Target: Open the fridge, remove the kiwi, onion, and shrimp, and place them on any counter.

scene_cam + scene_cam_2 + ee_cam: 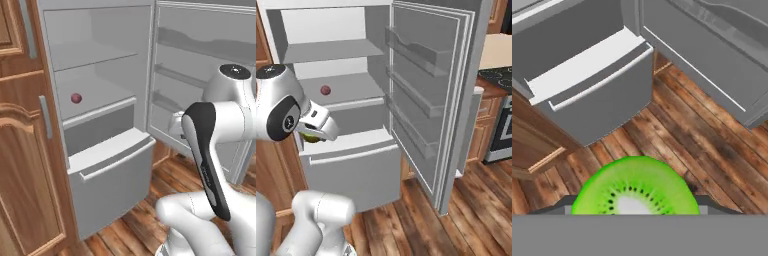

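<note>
The gripper (634, 212) clamps the kiwi (636, 187) (cut face up close), while the base views show the onion (76, 98) shelved.

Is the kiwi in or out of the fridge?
Out: the kiwi sits between the gripper's fingers above the wood floor, in front of the fridge.

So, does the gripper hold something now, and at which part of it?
Yes: the kiwi sits between the fingers of the gripper, gripped at its two opposite sides, cut face toward the hand camera, above the wooden floor.
</note>
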